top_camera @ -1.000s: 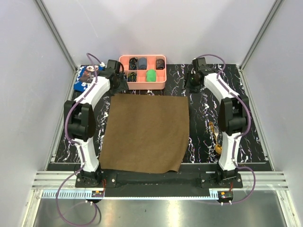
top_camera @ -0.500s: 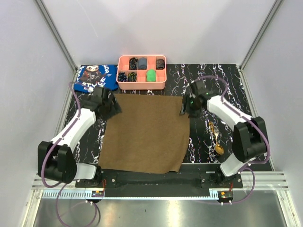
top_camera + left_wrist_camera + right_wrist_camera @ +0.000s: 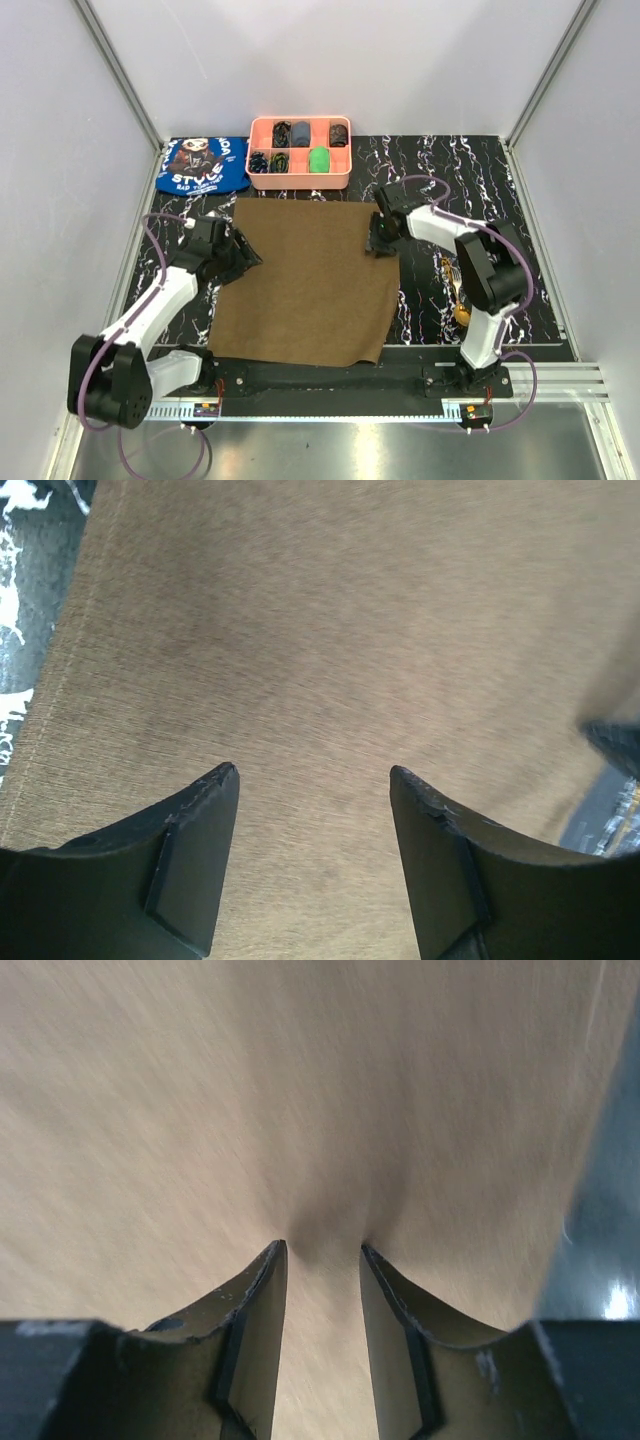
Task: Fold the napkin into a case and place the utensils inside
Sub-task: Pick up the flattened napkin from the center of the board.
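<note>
The first fold is just starting: the olive-brown napkin [image 3: 305,280] is lying flat mid-surface, the utensils [image 3: 458,290] waiting beside its right edge. The right tool [image 3: 322,1250] is just above the cloth near the far right corner, its fingers part open and holding nothing yet. The left tool [image 3: 312,775] is hovering released over the left edge. Next, both need a secure hold before lifting.

A black, white-veined marbled surface [image 3: 520,180] carries everything here. The olive-brown napkin [image 3: 305,285] lies spread flat across its middle, the near edge reaching the front rim. At the far edge sits a pink compartment tray [image 3: 300,176], with a blue printed cloth [image 3: 203,165] just left of it. To the right of the napkin, 2 gold-brown utensils [image 3: 456,290] lie on the bare marble, partly hidden by an arm.
</note>
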Robot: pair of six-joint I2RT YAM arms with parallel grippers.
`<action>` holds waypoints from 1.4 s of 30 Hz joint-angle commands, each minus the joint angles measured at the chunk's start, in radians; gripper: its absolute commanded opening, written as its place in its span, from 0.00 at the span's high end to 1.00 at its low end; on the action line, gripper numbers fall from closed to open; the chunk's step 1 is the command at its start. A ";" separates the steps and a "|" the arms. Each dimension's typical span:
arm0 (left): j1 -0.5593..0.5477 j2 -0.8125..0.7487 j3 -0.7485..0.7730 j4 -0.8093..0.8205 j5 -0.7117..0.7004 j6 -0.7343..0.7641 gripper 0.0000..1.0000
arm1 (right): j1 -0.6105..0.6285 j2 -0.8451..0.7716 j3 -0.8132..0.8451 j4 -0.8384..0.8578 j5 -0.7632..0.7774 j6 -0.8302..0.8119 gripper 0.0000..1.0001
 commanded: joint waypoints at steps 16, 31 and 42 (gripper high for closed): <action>-0.002 -0.174 0.005 -0.008 0.088 -0.013 0.31 | 0.005 -0.175 0.115 -0.205 0.108 -0.067 0.27; -0.004 -0.225 0.023 -0.195 -0.115 -0.164 0.33 | 0.120 -0.677 -0.456 -0.343 0.153 0.322 0.57; -0.004 -0.228 0.051 -0.275 -0.167 -0.193 0.32 | 0.247 -0.627 -0.529 -0.306 0.156 0.430 0.55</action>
